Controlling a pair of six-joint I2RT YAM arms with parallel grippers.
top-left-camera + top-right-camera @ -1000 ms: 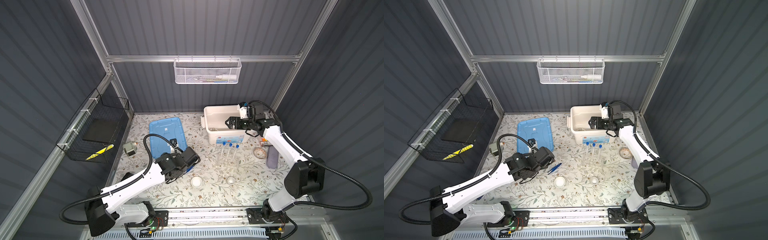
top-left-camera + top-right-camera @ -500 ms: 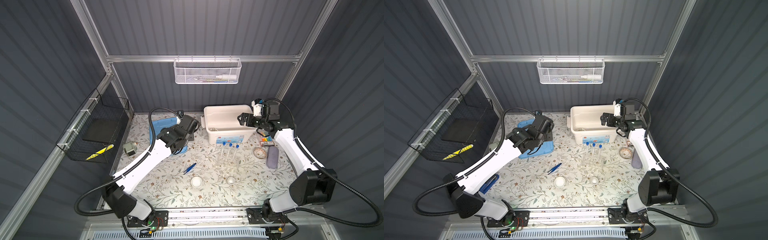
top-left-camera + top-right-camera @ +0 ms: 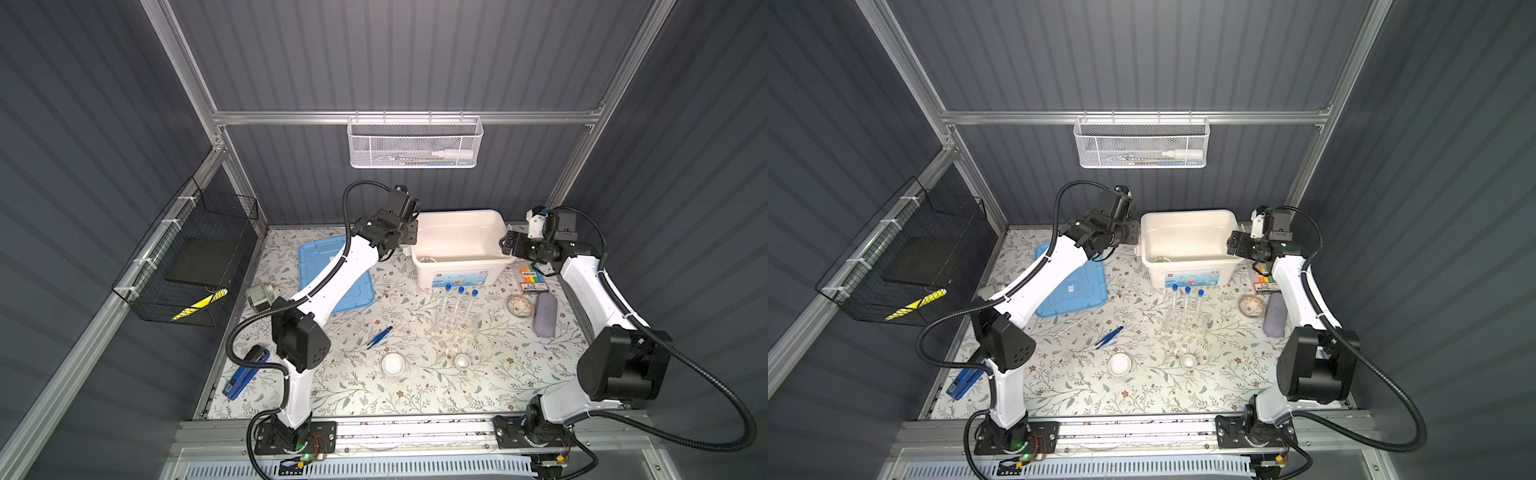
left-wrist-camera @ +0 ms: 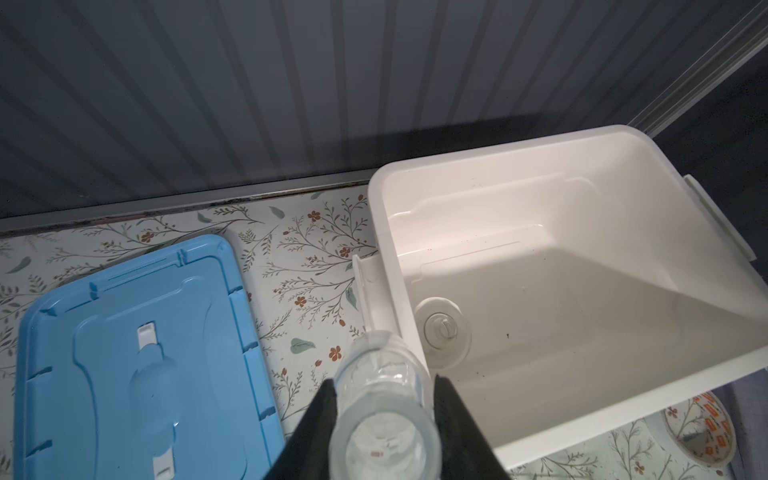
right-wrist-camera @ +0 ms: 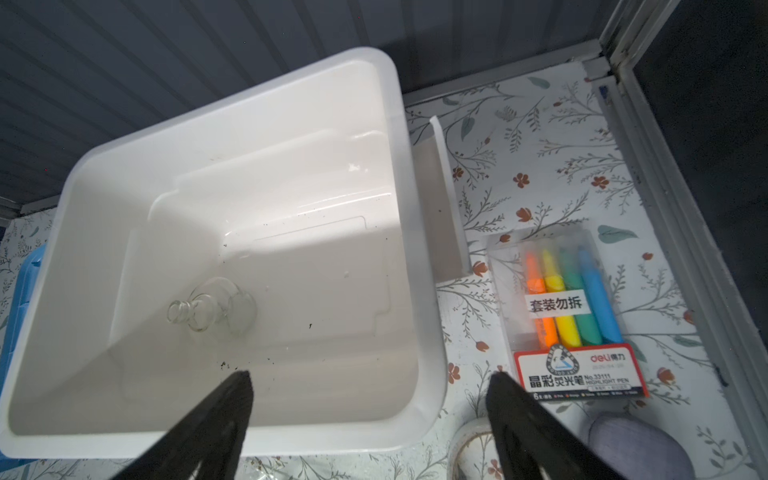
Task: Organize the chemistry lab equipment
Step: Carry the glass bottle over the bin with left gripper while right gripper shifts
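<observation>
My left gripper (image 4: 385, 380) is shut on a small clear glass flask (image 4: 384, 419), held beside the left wall of the white bin (image 3: 459, 270) at the back. Another flask (image 5: 212, 309) stands upright inside the bin. Over the bin's right rim my right gripper (image 5: 370, 376) stands open and empty. In both top views three blue-capped test tubes (image 3: 457, 305) stand in a clear rack mid-table. In front of them sit two white dishes (image 3: 392, 363) (image 3: 462, 361). Blue tweezers (image 3: 380, 336) and a thin rod (image 3: 1073, 324) lie left of the rack.
A blue lid (image 3: 332, 286) lies left of the bin under my left arm. A highlighter pack (image 5: 569, 311), a patterned bowl (image 3: 519, 305) and a grey pouch (image 3: 544, 313) sit to the right. A stapler (image 3: 245, 374) and a grey motor (image 3: 259, 295) lie near the left edge.
My left arm swung from the left side of the table up to the bin's left side, carrying the flask. My right gripper drew back from over the bin to its right rim.
</observation>
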